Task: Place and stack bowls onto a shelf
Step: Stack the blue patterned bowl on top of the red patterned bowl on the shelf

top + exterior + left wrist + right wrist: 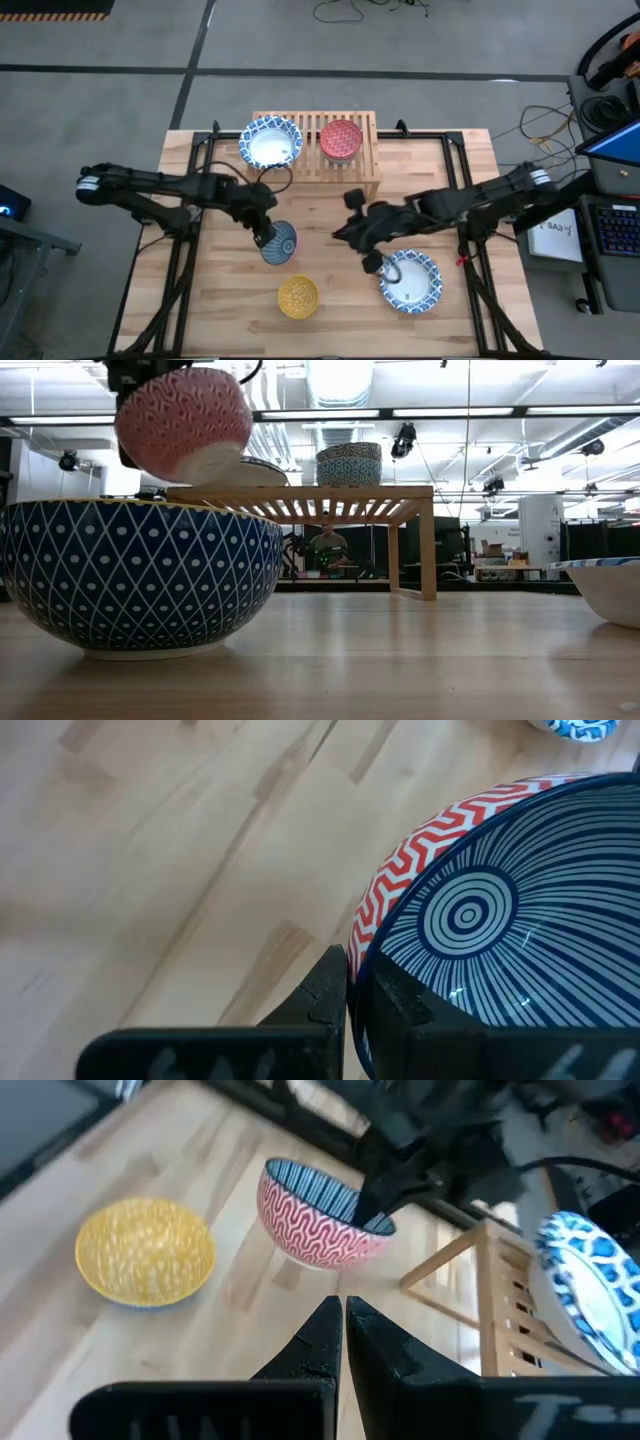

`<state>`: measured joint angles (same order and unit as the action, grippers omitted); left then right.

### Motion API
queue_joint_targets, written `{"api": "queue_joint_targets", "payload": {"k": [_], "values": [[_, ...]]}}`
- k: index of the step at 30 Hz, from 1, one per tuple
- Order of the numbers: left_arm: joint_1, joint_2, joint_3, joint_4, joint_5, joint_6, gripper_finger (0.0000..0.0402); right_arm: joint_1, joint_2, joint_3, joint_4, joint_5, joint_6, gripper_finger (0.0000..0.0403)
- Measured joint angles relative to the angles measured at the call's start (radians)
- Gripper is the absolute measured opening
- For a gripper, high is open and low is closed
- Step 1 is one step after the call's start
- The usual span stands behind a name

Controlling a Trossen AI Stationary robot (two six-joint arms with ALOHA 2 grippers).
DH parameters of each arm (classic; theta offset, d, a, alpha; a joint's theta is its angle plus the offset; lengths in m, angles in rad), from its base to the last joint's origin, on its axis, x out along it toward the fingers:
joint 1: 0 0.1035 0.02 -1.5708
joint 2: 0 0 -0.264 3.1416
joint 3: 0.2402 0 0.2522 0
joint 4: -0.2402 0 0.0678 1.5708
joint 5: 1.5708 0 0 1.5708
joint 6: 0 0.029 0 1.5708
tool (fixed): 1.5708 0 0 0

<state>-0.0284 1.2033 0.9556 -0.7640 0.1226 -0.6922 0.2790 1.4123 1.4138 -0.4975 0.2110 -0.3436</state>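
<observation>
1. Your left hand (266, 236) grips the rim of a red-patterned bowl (279, 243), lifted clear of the counter (330, 300).
2. A yellow bowl (298, 296) sits near the front edge.
3. On the shelf (365, 165) rest a blue-rimmed white bowl (270, 143) and a red bowl (341, 139).
4. Your right hand (372, 262) is clenched empty beside another blue-rimmed bowl (412, 281).

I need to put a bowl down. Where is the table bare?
Bare: the table's left edge, and right of the shelf. Crowded: the middle, between the yellow bowl, the red bowl in the left fingers, and the white bowl.
</observation>
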Motion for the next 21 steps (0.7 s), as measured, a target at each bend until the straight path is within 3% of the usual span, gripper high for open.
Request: {"api": "queue_joint_targets", "payload": {"k": [8,13,21], "values": [[0.0,0.115,0.123,-0.102,-0.002,0.08,0.0004,0.0,0.223,0.313,-0.204,-0.006,-0.114,0.0009],[0.0,0.183,0.183,-0.155,-0.067,0.137,0.0002,-0.001,0.324,0.478,-0.316,-0.05,-0.144,0.0009],[-0.001,0.25,0.272,-0.171,-0.071,0.219,0.0002,0.0,0.447,0.633,-0.422,-0.124,-0.164,0.0013]]}}
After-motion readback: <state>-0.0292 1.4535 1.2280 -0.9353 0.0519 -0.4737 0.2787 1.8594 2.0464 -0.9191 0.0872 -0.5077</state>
